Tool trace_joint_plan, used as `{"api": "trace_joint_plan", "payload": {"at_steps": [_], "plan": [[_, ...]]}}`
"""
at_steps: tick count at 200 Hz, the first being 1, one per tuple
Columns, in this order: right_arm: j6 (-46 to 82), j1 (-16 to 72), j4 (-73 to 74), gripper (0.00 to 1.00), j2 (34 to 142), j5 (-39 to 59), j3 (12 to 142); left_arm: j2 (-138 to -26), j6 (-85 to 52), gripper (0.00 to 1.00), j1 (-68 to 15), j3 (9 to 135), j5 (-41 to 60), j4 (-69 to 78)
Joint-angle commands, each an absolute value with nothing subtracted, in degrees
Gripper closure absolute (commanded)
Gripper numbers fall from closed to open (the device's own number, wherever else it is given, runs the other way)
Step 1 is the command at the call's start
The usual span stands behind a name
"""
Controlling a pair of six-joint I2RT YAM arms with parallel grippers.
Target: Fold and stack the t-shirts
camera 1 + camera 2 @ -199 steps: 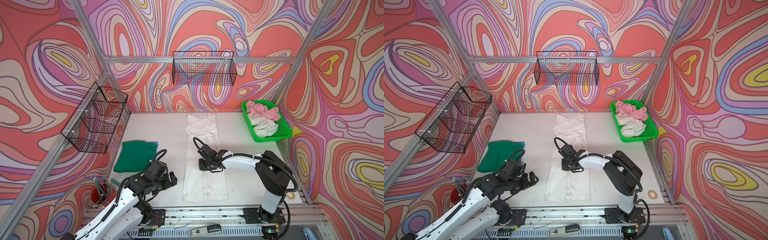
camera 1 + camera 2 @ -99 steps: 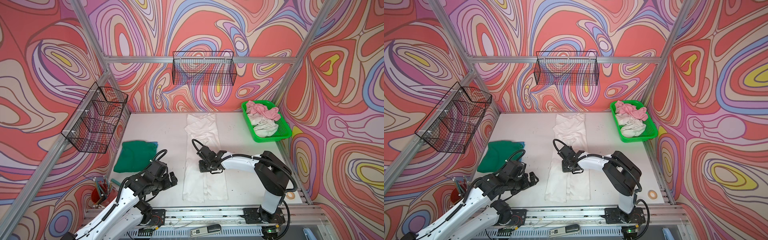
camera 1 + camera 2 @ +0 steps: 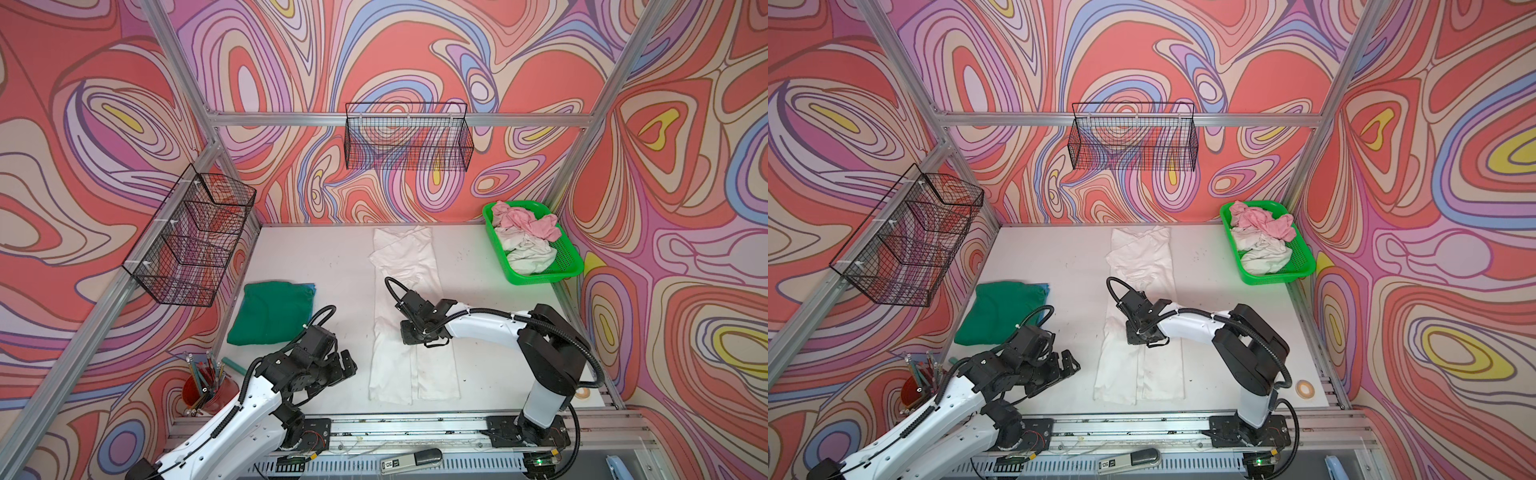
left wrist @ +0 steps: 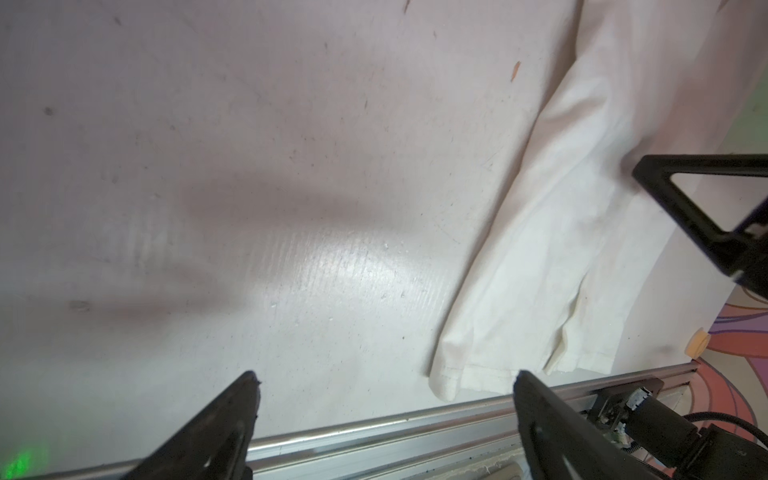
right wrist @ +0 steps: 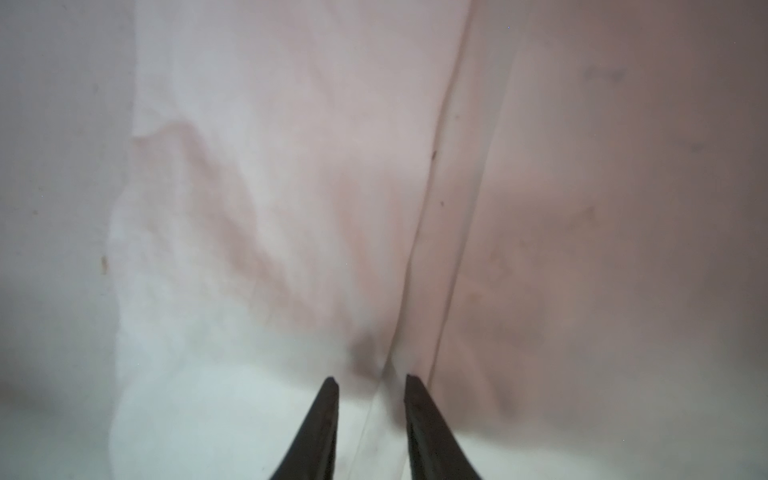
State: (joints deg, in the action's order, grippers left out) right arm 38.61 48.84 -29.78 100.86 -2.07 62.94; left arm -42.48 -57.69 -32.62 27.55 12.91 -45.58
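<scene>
Folding of the white t-shirt (image 3: pixel 405 266) is judged to be in hand. It is laid at mid-table as a long narrow strip with its sides turned in, and the right gripper (image 5: pixel 371 380) is set low over its middle, jaws narrowly parted astride the overlap edge, no cloth seen pinched. The left gripper (image 4: pixel 384 378) is held wide open over bare table (image 3: pixel 311 257) just beside the strip's near corner. A crosswise fold, near hem carried to collar, is judged to be called for next, before the shirt is stacked on the dark green t-shirt (image 3: pixel 272 311) folded at the left.
</scene>
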Motion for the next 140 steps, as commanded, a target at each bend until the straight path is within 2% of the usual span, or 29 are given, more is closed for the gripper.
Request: {"api": "trace_joint_plan", "payload": {"at_steps": [1, 18, 65, 72, 109, 140], "plan": [[40.61, 49.39, -27.44, 0.68, 97.08, 2.63, 60.86, -42.03, -60.06, 0.04, -32.34, 26.53, 15.63, -43.71], [41.88, 50.73, -26.49, 0.69, 96.68, 4.99, 59.19, -42.0, -60.71, 0.04, -32.34, 25.81, 16.31, -42.76], [44.58, 53.77, -28.85, 0.69, 92.12, 1.89, 54.85, -43.3, -62.53, 0.06, -32.34, 23.48, 19.27, -39.2], [45.04, 53.76, -29.32, 0.67, 90.2, 1.35, 53.85, -43.63, -62.96, 0.07, -32.34, 23.04, 19.98, -38.55], [48.13, 53.7, -34.93, 0.42, 79.34, -2.91, 48.78, -43.68, -66.0, 0.09, -32.54, 20.54, 22.61, -35.44], [51.58, 53.7, -39.11, 0.37, 74.94, -3.95, 43.86, -44.4, -68.8, 0.12, -35.17, 19.75, 21.61, -33.78]]}}
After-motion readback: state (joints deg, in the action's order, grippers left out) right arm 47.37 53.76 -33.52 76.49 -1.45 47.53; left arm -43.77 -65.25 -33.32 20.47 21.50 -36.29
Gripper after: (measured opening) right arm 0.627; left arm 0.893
